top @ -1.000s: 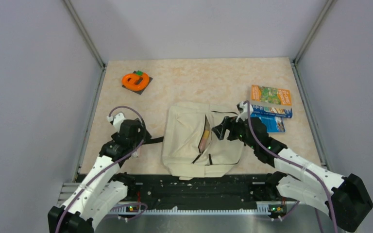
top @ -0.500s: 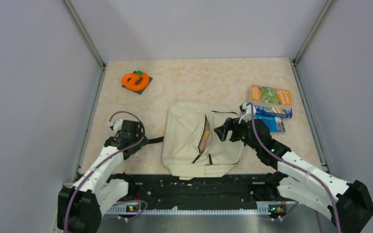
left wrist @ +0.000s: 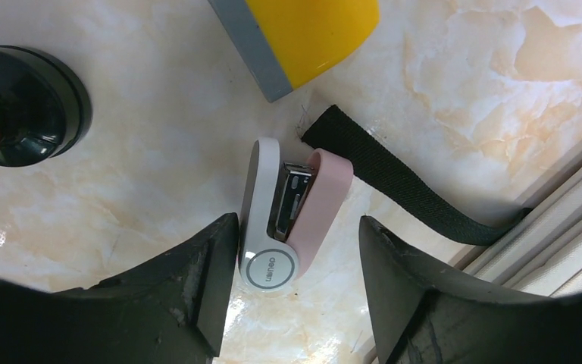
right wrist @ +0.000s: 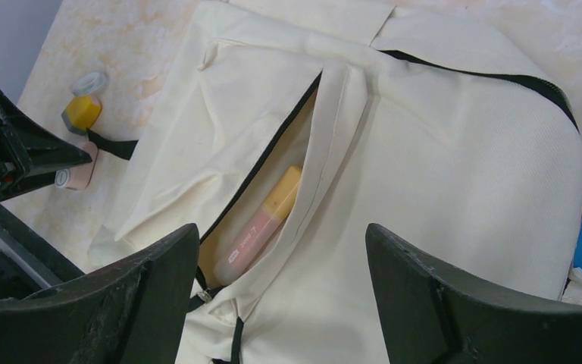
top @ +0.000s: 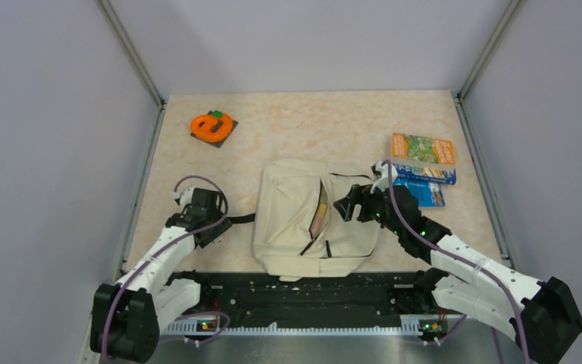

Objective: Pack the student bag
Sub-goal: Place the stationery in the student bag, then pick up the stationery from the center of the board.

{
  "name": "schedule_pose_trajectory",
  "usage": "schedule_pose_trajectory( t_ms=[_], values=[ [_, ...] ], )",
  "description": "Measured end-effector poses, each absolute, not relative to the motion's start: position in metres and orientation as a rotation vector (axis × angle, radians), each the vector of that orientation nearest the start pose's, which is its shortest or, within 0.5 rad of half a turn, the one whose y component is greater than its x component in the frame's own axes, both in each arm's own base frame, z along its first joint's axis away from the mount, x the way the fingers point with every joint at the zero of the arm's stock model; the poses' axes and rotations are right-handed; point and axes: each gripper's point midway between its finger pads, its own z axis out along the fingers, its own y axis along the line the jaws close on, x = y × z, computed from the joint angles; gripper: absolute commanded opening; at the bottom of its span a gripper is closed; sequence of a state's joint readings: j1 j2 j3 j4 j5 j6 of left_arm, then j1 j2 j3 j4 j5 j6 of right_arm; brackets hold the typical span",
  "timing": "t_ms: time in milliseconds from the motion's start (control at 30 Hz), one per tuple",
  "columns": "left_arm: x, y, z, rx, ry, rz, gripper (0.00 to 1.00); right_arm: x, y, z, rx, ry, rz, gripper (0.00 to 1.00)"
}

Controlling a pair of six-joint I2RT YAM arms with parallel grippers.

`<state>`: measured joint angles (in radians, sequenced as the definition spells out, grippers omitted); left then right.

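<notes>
1. The left gripper [left wrist: 297, 235] hangs right over a small white and pink stapler [left wrist: 284, 212] on the table [top: 311, 125]. Its jaws stand apart, one on each side of the stapler, and they are not squeezing it yet. The stapler looks smooth and lies a bit slanted between the jaws. A squeeze could make it spin or pop out.
2. A black strap [left wrist: 402, 186] from the bag ends just beside the stapler. One jaw sits close to it. If that jaw pinches the strap too, lifting could tug the whole bag along.
3. The student bag [top: 284, 220] lies flat in the middle of the table, between the two arms and near their bases. Its pocket [right wrist: 273, 174] is unzipped, and a pink and yellow highlighter [right wrist: 261, 220] lies inside. The slit is thin and the cloth is floppy. The stapler could land on the cloth and slide off.
4. The right gripper [right wrist: 280, 231] hovers over the pocket, wide open and empty. Nothing holds the flap up, so the pocket could sag shut. The two arms could also bump if both crowd the pocket.
5. A yellow and grey thing [left wrist: 311, 34] and a round black thing [left wrist: 30, 106] sit near the stapler. A wobbly lift could knock them.
</notes>
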<state>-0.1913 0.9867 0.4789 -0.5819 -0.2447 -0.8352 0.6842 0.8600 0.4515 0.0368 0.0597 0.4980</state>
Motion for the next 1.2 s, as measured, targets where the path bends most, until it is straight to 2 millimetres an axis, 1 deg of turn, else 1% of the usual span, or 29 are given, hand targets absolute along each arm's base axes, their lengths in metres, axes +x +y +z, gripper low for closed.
schedule_pose_trajectory(
  t_ms=[100,133,200,300,567,700,767,833,933,1000,1100,1200],
  values=[
    [0.206,-0.028,0.029,-0.899,2.454,-0.037,0.58,0.24,0.207,0.143,-0.147,2.018,0.711,0.79],
    [0.206,-0.028,0.028,-0.899,2.456,-0.036,0.54,0.24,0.208,0.143,-0.148,2.019,0.711,0.79],
    [0.206,-0.029,0.027,-0.9,2.462,-0.036,0.49,0.24,0.208,0.142,-0.147,2.019,0.711,0.79],
    [0.205,-0.029,0.026,-0.899,2.468,-0.039,0.46,0.24,0.208,0.142,-0.147,2.019,0.711,0.79],
    [0.206,-0.029,0.031,-0.895,2.437,-0.062,0.45,0.24,0.208,0.143,-0.147,2.019,0.711,0.79],
    [0.206,-0.031,0.038,-0.865,2.424,-0.088,0.47,0.239,0.208,0.143,-0.148,2.017,0.713,0.79],
    [0.206,-0.034,0.045,-0.83,2.419,-0.121,0.48,0.239,0.208,0.145,-0.15,2.012,0.719,0.79],
    [0.211,-0.04,0.057,-0.776,2.407,-0.175,0.48,0.238,0.209,0.146,-0.154,2.011,0.727,0.79],
    [0.221,-0.056,0.079,-0.659,2.371,-0.304,0.47,0.236,0.211,0.146,-0.168,2.013,0.745,0.78],
    [0.224,-0.063,0.088,-0.605,2.358,-0.356,0.46,0.233,0.215,0.146,-0.186,2.019,0.769,0.78],
    [0.228,-0.083,0.104,-0.464,2.332,-0.47,0.45,0.228,0.223,0.144,-0.216,2.034,0.816,0.76],
    [0.228,-0.108,0.12,-0.3,2.301,-0.567,0.45,0.224,0.233,0.141,-0.243,2.049,0.874,0.75]
  ],
)
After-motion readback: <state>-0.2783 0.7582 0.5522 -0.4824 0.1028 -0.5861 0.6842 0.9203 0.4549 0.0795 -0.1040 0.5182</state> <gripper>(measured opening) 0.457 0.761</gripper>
